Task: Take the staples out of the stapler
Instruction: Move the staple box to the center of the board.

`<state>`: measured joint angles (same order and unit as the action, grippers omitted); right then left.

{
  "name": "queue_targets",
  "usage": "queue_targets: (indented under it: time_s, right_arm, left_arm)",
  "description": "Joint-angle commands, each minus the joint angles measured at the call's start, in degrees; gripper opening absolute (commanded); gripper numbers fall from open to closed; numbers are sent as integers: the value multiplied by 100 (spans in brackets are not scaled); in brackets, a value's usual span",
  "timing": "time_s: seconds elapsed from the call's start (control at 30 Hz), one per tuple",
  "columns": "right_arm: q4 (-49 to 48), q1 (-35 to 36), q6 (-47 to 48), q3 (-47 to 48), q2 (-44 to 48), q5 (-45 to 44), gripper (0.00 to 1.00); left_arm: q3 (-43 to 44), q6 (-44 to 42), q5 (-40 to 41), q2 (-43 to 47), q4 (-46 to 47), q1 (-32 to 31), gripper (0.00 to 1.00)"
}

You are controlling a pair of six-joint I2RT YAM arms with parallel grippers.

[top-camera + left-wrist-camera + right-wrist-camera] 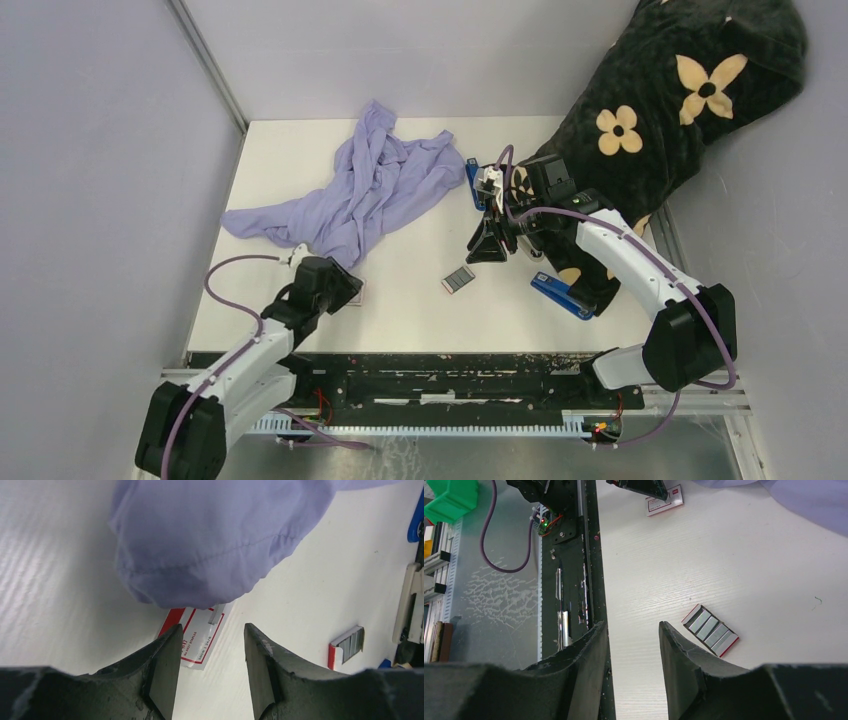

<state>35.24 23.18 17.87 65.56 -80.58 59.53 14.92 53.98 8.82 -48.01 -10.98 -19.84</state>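
**Top external view: staples (457,281) lie at mid-frame, in no grip**

One white desk (400,330) with a faint grain carries everything. There are two blue staplers. The lower stapler (562,295) lies flat at the lower right of centre. The upper stapler (483,183) sits above centre with a pale inner part showing. The staples are four flat silver-grey strips, packed side by side in one shallow rectangular tray (689,613) with red-and-white edges. The tray rests on the desk between the two arms, apart from both staplers.

One flat red-and-white cardboard box (197,640) lies left of centre, its far end just clear of the hem of the single lavender cloth (370,190), which is soft, thin and crumpled. One dark plush blanket (690,90) with cream flower shapes fills the upper right corner.

The left pincer (213,627) has two matte black, wedge-shaped fingers set apart with nothing between them. The box shows through the gap. The right pincer (632,625) is of the same make, its fingers likewise parted and empty. Bare desk lies in the gap and the tray is just to the right in the right wrist view.
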Motion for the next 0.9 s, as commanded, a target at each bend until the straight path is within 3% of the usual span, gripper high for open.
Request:
queue_targets:
  time_s: [0.0, 0.23, 0.43, 0.6, 0.87]
  right_arm:
    - [-76, -20, 50, 271, 197, 180, 49]
    - [-78, -17, 56, 266, 173, 165, 49]
    - [-71, -19, 57, 272, 164, 166, 49]
    - [-75, -20, 58, 270, 169, 172, 49]
    - [-79, -20, 54, 267, 175, 184, 49]
  left_arm:
    - [14, 55, -730, -582, 768, -2, 56]
    - [223, -35, -900, -889, 954, -241, 55]
    - [354, -426, -822, 21, 502, -286, 58]
    - [325, -1001, -427, 610, 31, -286, 69]
    - [314, -948, -350, -222, 19, -288, 74]
